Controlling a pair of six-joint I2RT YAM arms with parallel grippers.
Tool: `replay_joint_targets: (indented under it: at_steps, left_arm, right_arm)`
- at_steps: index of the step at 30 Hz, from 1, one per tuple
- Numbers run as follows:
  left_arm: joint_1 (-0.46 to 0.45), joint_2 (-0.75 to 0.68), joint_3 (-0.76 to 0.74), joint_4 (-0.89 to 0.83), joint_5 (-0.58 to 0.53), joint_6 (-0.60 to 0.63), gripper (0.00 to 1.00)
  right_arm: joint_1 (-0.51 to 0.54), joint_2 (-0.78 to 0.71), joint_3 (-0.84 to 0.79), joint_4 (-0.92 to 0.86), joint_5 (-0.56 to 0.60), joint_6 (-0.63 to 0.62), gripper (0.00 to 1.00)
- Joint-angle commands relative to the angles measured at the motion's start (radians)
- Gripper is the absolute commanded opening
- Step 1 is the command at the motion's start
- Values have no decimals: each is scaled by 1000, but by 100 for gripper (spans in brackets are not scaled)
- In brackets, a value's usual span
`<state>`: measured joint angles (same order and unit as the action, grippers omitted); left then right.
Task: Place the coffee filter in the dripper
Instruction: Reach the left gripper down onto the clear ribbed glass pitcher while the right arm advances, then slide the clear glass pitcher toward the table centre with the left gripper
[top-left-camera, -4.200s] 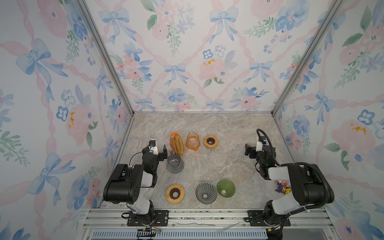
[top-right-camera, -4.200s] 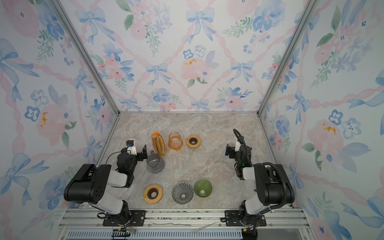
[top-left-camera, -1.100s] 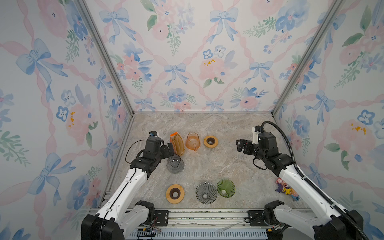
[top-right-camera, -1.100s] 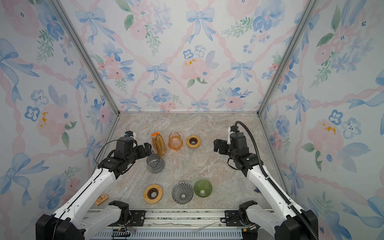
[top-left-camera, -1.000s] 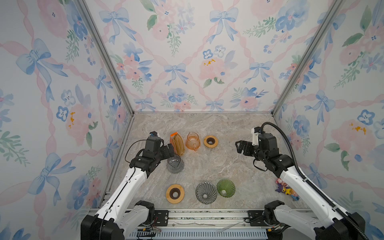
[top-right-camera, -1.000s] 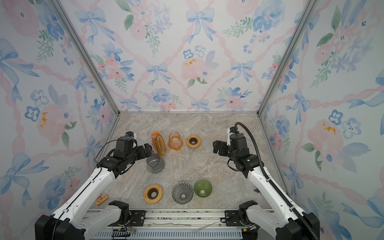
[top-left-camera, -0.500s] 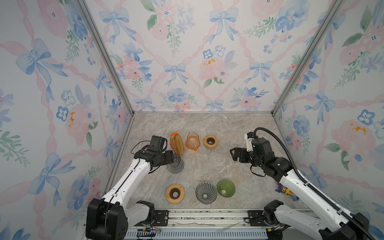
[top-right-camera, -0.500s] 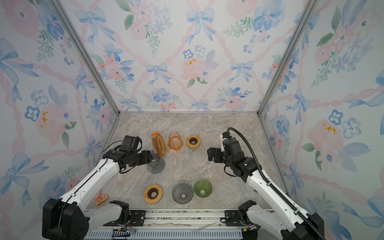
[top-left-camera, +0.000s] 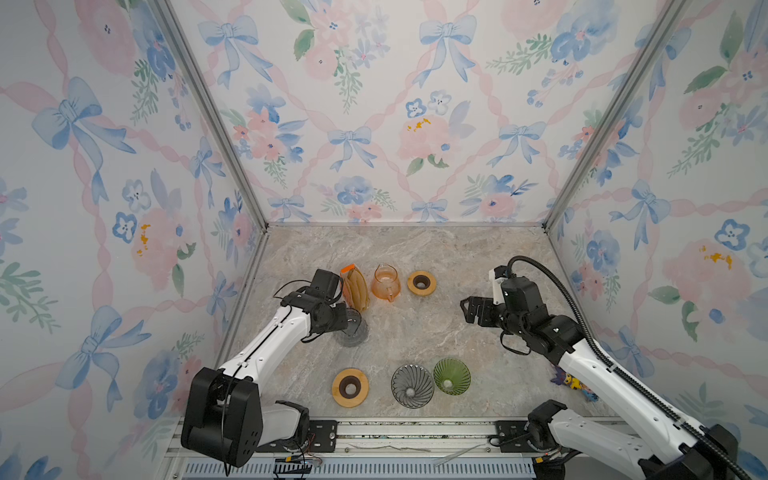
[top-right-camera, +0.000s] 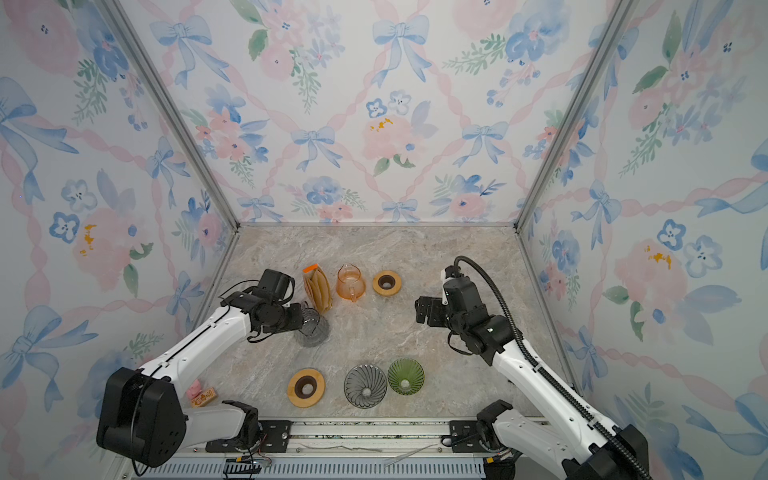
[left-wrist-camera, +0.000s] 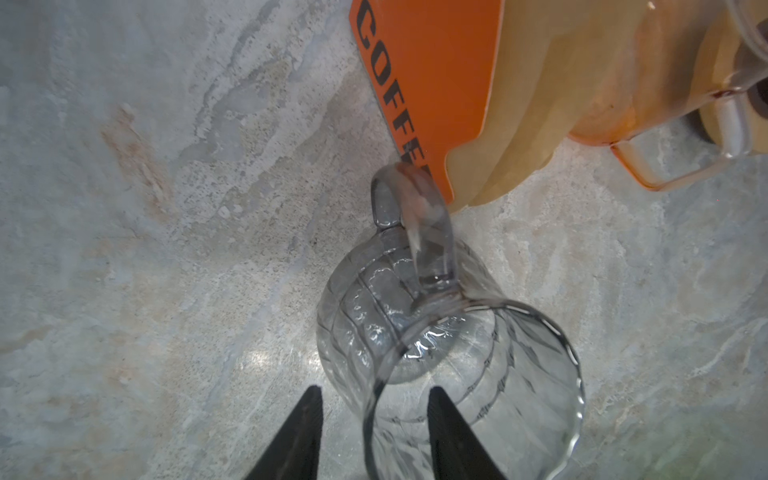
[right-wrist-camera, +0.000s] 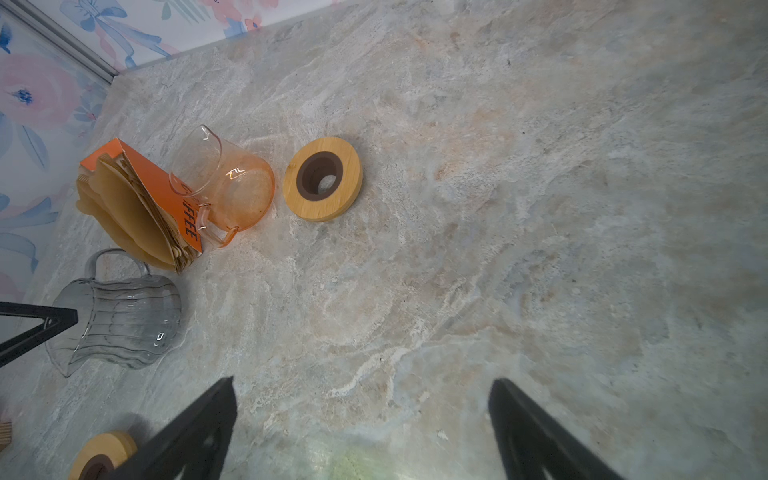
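Note:
Brown paper coffee filters (top-left-camera: 355, 289) (right-wrist-camera: 133, 208) stand in an orange holder at the back left. Near the front edge sit a grey ribbed dripper (top-left-camera: 412, 385) and a green dripper (top-left-camera: 451, 376), both empty. My left gripper (left-wrist-camera: 374, 388) is at a clear grey glass pitcher (top-left-camera: 353, 328) (left-wrist-camera: 415, 332), just in front of the filters. One finger is inside the rim and one outside, with gaps to the glass on both sides. My right gripper (top-left-camera: 467, 309) (right-wrist-camera: 363, 380) hangs open over bare table right of centre, holding nothing.
An orange glass carafe (top-left-camera: 386, 284) and a wooden ring (top-left-camera: 421, 283) stand right of the filters. A second wooden ring (top-left-camera: 350, 387) lies left of the grey dripper. Small toys lie by the right wall (top-left-camera: 575, 382) and by the left arm's base (top-right-camera: 199, 392).
My left gripper has moved across to the pitcher's rim and its jaws have narrowed. My right arm has swung left toward the table's middle, still open.

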<state>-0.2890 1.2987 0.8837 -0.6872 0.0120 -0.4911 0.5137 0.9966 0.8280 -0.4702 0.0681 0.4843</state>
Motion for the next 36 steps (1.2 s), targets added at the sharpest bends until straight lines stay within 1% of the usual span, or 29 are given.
replay_joint_targets:
  at_steps: [1, 6, 8, 16, 21, 28, 33, 36]
  left_arm:
    - [-14, 10, 28, -19, -24, 3, 35]
    - [-43, 17, 29, -20, -35, -4, 27]
    - [-52, 16, 25, -19, -38, -8, 22]
    - [-97, 1, 21, -20, -31, -32, 11]
    - [-148, -1, 26, -20, -23, -69, 8]
    - [-248, 24, 72, -20, -40, -129, 6]
    - [-321, 89, 158, -20, -66, -149, 6]
    - [-360, 160, 237, -20, -85, -156, 6]
  right_arm:
    - [14, -2, -14, -30, 24, 10, 96]
    - [15, -3, -22, -33, 32, 13, 96]
    - [14, -5, -22, -34, 33, 13, 96]
    - [15, -25, -21, -51, 50, 13, 96]
    - [15, -36, -22, -61, 60, 15, 96]
    - [15, -54, -23, -76, 77, 17, 96]
    - [15, -69, -27, -88, 96, 17, 96]
    - [14, -71, -23, -103, 109, 20, 96]
